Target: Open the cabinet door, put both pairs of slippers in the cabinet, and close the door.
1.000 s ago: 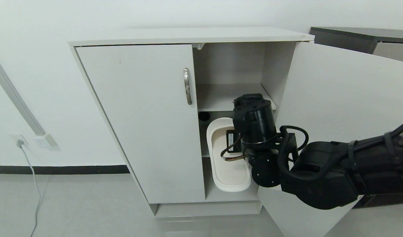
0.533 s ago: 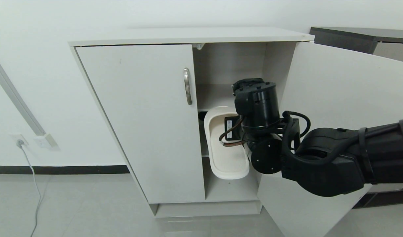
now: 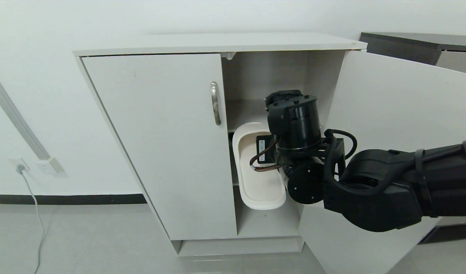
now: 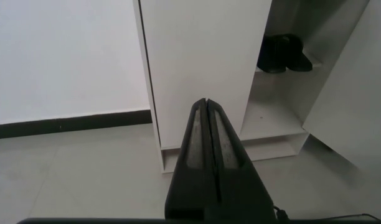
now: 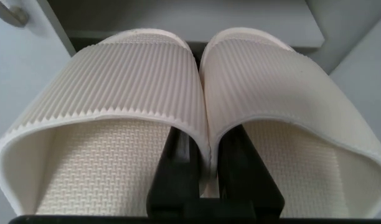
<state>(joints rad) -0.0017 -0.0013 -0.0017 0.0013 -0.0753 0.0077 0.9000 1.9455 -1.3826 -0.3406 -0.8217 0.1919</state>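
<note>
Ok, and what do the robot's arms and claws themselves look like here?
The right arm is glossy black: a bulky rounded casing, a cylindrical wrist section, straps around the forearm, a looping black cable and a thin brown wire. The right claw has black, blocky fingers. The left claw is black too, with two long tapering fingers faced with grey pads.

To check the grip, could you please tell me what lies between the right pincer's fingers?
The right wrist view shows the adjoining side walls of both cream slippers, pinched together in the right pincer.
</note>
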